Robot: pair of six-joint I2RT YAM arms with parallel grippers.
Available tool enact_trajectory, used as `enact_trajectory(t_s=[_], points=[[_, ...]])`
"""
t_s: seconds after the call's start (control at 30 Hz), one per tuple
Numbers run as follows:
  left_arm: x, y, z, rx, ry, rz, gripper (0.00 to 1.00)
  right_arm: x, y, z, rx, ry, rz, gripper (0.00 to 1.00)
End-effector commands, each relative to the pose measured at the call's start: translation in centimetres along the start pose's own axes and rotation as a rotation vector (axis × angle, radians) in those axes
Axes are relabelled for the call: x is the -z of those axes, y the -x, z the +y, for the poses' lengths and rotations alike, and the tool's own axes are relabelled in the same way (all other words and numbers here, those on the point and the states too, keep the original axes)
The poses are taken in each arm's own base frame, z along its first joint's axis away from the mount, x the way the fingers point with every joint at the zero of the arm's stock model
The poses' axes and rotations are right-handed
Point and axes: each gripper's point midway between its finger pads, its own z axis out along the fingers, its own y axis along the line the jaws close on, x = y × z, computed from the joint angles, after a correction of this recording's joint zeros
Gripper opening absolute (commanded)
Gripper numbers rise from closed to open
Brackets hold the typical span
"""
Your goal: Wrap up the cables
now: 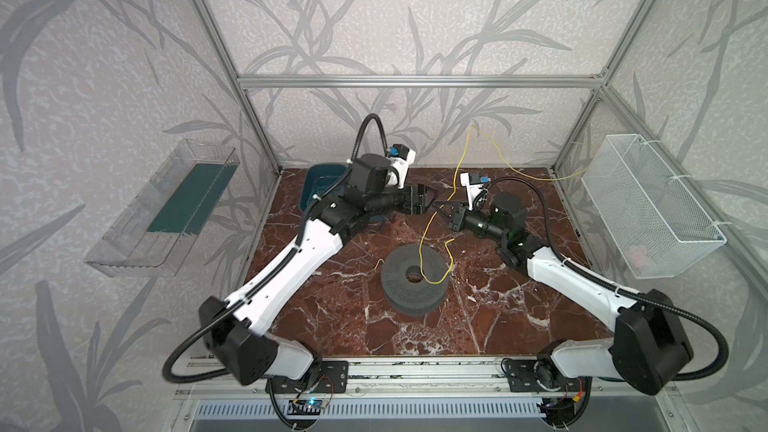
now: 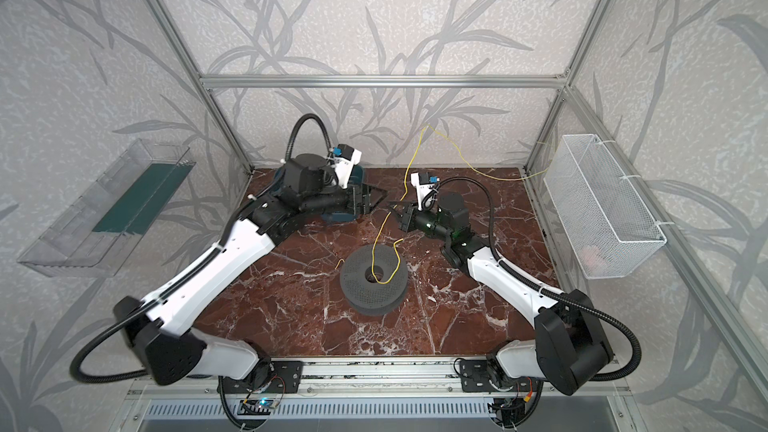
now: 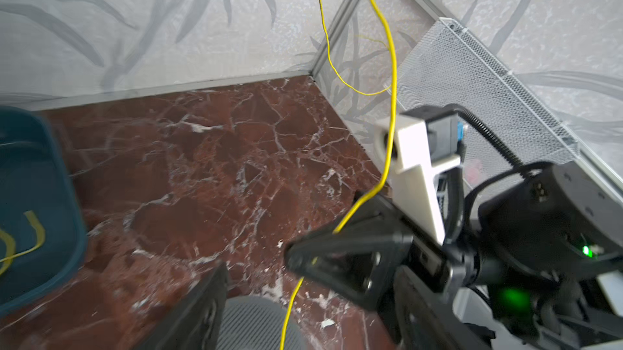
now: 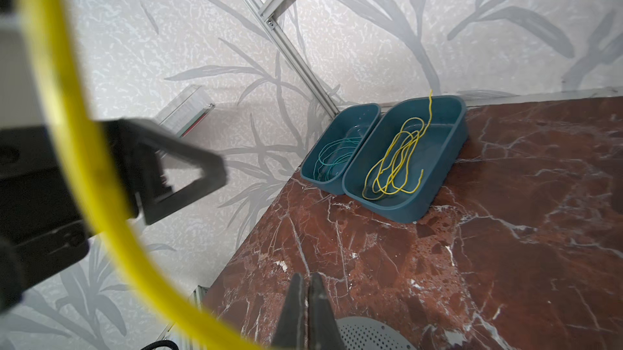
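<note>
In both top views I judge the step as winding. The cable reaches in from beside the basket, arcs high, drops between my 2 claws and ends in 1 loose loop hanging above the spool. My right claw is closed on that strand above the spool. My left claw, tip to tip with it, stands wide and holds nothing. In the left wrist view the cable runs into the pressed-together right claw and comes out below, toward the spool. In the right wrist view my right fingers sit tight together, the cable is a blurred arc near the lens, and more cable lies in a tub. Next, I reckon, my left claw must close on the strand, then my right let go, and my left work down at the spool.
</note>
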Motion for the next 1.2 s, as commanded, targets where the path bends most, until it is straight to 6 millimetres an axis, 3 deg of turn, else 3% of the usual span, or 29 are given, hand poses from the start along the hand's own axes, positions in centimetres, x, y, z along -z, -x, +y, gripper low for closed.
enact_trajectory(t_s=[0.0,0.17,0.3,0.4,0.6,0.73,0.83,0.97,1.17], points=[[4.7,0.6,1.0,-0.084,0.090,-0.180,0.75,1.2,1.2,-3.1,-0.095,-0.164,-0.065,0.00],[5.2,-4.0,-1.2,-0.122,0.059,-0.062,0.71,1.8,2.0,-4.3,-0.122,-0.260,-0.090,0.00],[2.9,-6.3,-5.2,-0.167,-0.017,0.035,0.72,1.9,2.2,-4.6,-0.125,-0.284,-0.097,0.00],[0.6,-7.4,-7.0,-0.184,-0.028,0.097,0.74,2.2,2.2,-4.7,-0.124,-0.294,-0.100,0.00],[-2.7,-9.2,-8.2,-0.196,-0.009,0.178,0.76,2.8,2.2,-4.6,-0.113,-0.307,-0.107,0.00],[-3.9,-10.3,-8.2,-0.196,0.005,0.217,0.71,3.0,2.1,-4.5,-0.117,-0.303,-0.109,0.00],[-3.9,-10.8,-7.9,-0.202,0.018,0.230,0.55,3.1,2.2,-4.4,-0.116,-0.301,-0.111,0.00],[-2.9,-9.9,-8.0,-0.197,0.007,0.181,0.27,3.2,2.1,-4.7,-0.127,-0.305,-0.126,0.00],[-1.1,-8.5,-7.5,-0.211,0.031,0.110,0.01,3.4,2.1,-5.3,-0.150,-0.318,-0.139,0.00]])
